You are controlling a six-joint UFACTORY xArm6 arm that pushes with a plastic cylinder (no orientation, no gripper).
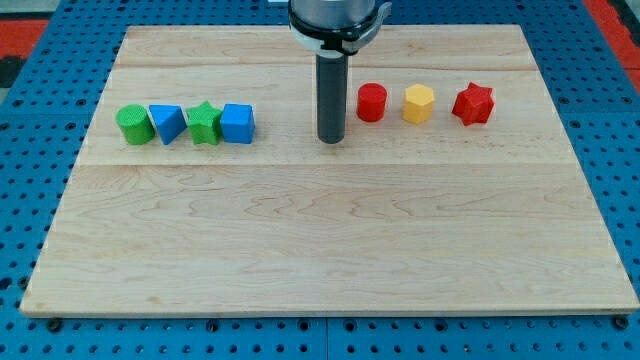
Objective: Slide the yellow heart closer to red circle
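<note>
A pale wooden board (330, 240) lies on a blue pegboard surface (30, 150). My rod (331, 95) stands upright near the view's top centre; I have no pincer to open or close. My tip (331, 140) rests just left of the red circle (371, 102). No yellow heart is distinguishable; the yellow block (418, 103) looks hexagonal, between the red circle and a red star (473, 104). At left: green circle (133, 125), blue triangle (166, 123), green star (204, 122), blue cube (237, 123).
</note>
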